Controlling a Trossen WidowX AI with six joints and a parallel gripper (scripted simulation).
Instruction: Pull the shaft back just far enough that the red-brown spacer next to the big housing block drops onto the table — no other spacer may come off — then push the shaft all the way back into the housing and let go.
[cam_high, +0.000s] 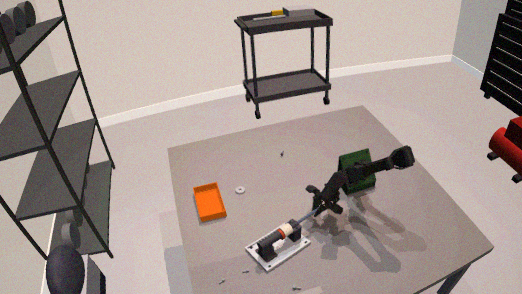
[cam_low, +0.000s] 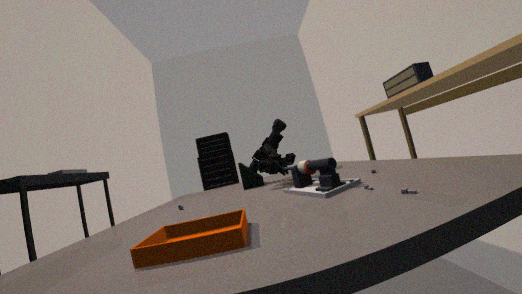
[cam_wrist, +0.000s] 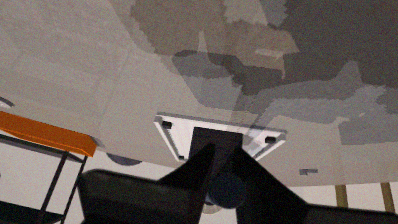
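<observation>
The white base plate carries the big dark housing block and a smaller dark support. The red-brown spacer sits against the housing's open side, in line with the shaft. A cream spacer is beside it, towards the support. The blue-grey shaft runs from the support up to my gripper, which is shut on its outer end. The spacers are hidden in the wrist view.
An orange tray and a pale ring lie on the table. A dark green block stands beside the arm. Small screws lie around the plate.
</observation>
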